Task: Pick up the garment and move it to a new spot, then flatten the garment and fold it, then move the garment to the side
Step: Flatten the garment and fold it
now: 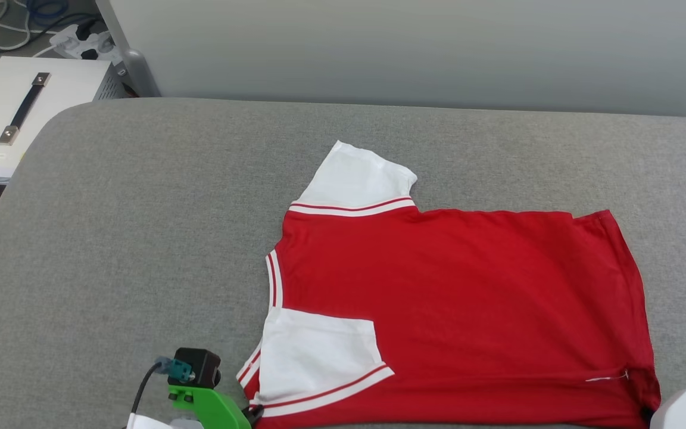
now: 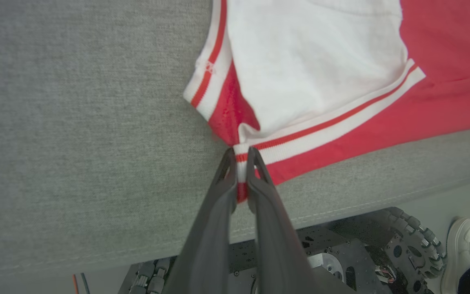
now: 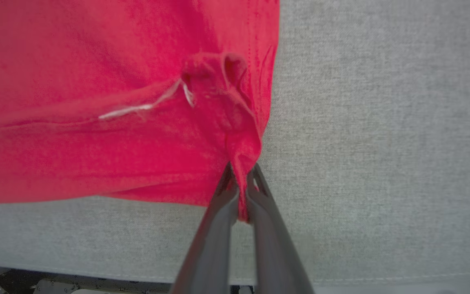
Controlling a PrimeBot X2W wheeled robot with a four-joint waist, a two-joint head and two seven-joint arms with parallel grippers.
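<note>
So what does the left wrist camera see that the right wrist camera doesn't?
Left wrist view: the left pincer shut on the striped trim of a white sleeve, plus a white shoe down on the floor.
Right wrist view: the right pincer shut on a bunched red corner, with a loose white thread close by.
Both: the red garment lying on the grey padded surface.

The head view's bottom edge crops the near side of the garment (image 1: 456,286).
</note>
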